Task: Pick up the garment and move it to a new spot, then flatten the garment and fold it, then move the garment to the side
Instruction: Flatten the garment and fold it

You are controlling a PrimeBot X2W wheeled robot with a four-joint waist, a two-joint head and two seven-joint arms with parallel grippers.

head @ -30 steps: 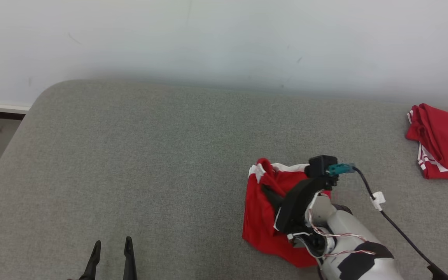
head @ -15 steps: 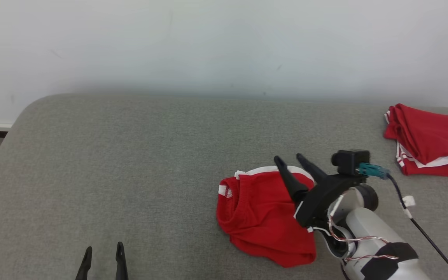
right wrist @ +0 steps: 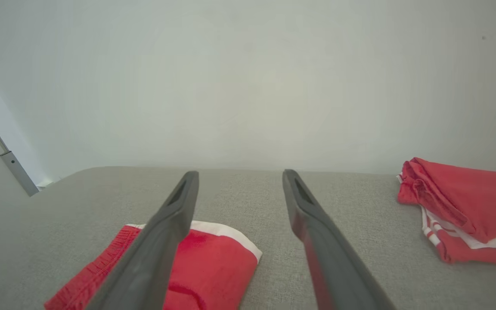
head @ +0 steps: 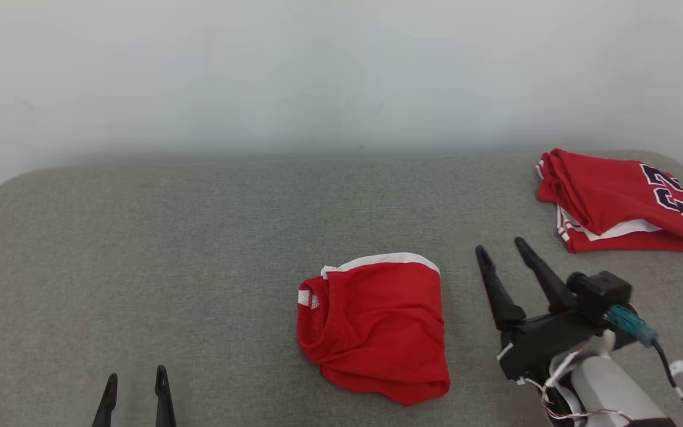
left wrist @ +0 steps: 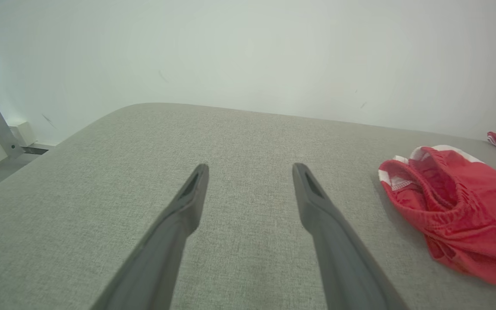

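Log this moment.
red soft fabric garment: lying free on grey fabric surface | left end effector: open | right end effector: open, right of garment

1. Right gripper (head: 501, 248): two long black fingers tapering to points, on a black angular mount (head: 540, 347).
2. Wrist camera (head: 599, 289): black boxy housing. Teal connector (head: 631, 325), black cable (head: 660, 357), white tag (head: 679, 367).
3. Forearm (head: 614, 391): pale grey shell, with red-and-white twisted wires (head: 555, 382) beside it.
4. Left gripper (head: 136, 375): dark grey fingers (left wrist: 175, 232), slotted recess near each tip.
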